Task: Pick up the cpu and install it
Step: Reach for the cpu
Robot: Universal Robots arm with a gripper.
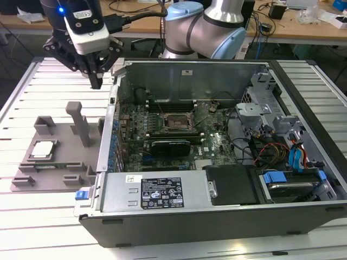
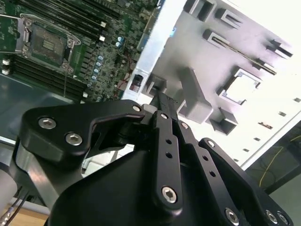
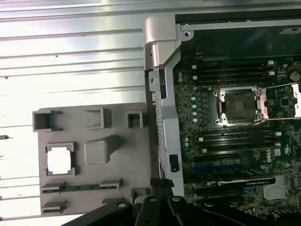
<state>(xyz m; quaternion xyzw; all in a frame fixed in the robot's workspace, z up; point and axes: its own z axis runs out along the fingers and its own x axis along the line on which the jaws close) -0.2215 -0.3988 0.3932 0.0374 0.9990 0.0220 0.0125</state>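
One small, flat, square cpu (image 1: 42, 149) with a silvery-white top lay in a recess of the single grey plastic fixture tray (image 1: 65, 145), toward the tray's edge on the exterior view's left, with open room above it. One dark metal computer case (image 1: 190, 222) stood open just beside the tray on the white slatted table (image 1: 21, 81), its one motherboard socket (image 1: 176, 123) unlatched. The arm's black fingers (image 1: 96, 78) were closed on nothing, hanging over the table past the tray's far edge, near the case wall. One tall grey post (image 1: 81, 125) rose from the tray between cpu and case.
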